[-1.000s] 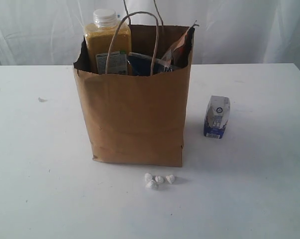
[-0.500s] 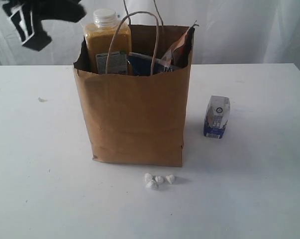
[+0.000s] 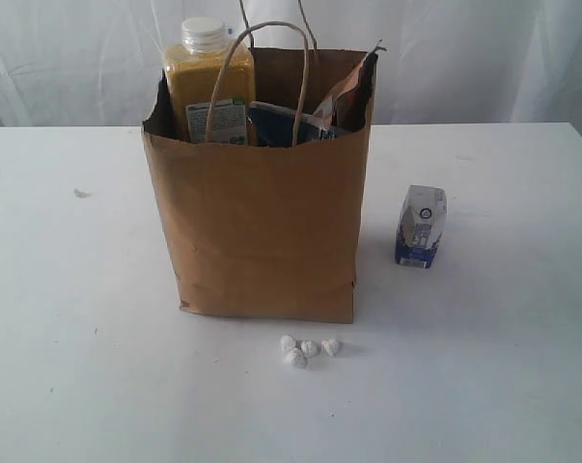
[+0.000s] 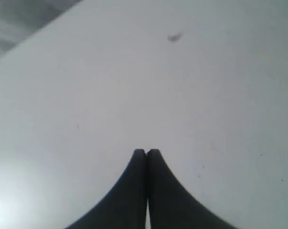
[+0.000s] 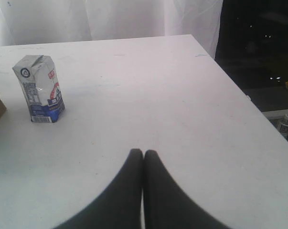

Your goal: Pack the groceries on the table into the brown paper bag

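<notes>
The brown paper bag (image 3: 262, 227) stands upright mid-table. From its top stick out the yellow-grain bottle (image 3: 207, 82) with its white cap, a blue packet (image 3: 281, 123) and the brown-red pouch (image 3: 346, 92). The small blue-white carton (image 3: 421, 226) stands to the bag's right, also the carton (image 5: 38, 89) in the right wrist view. Several tiny white lumps (image 3: 308, 350) lie in front of the bag. My left gripper (image 4: 146, 152) is shut and empty over bare table. My right gripper (image 5: 143, 152) is shut and empty, well short of the carton. Neither arm shows in the exterior view. Jar, can and noodle packet are hidden.
The white table (image 3: 503, 367) reaches to a white curtain (image 3: 464, 58) at the back. A faint mark (image 3: 82, 193) lies left of the bag, and a faint mark (image 4: 174, 36) appears in the left wrist view. The table's edge (image 5: 239, 90) borders a dark drop on the right.
Half a second ago a dark arm showed at the exterior view's top left; it has now left that view. Bag, carton and lumps have not moved.
</notes>
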